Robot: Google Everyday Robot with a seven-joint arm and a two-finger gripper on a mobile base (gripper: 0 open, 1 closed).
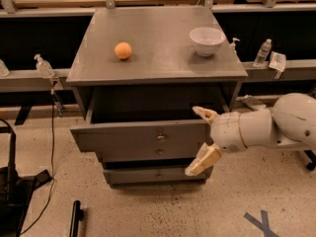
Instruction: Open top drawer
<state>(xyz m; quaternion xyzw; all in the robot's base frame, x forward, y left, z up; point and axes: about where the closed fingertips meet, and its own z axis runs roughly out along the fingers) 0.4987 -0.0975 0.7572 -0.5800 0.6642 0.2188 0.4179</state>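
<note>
The top drawer [128, 137] of the grey cabinet stands pulled out, its flat grey front carrying a small round metal knob [160, 137] at centre. Its inside is dark. My gripper [201, 138] is at the drawer's right end, open, with one tan finger [205, 113] above the front's top edge and the other finger [203, 160] below and in front of it. The white arm reaches in from the right. Two narrower drawer fronts [158, 174] sit below, the bottom one slightly open.
On the cabinet top [158, 58] lie an orange [123, 50] and a white bowl [207, 40]. A shelf behind holds bottles [262, 52]. A black stand [12, 191] is on the floor at the left. Blue tape [261, 223] marks the floor at the right.
</note>
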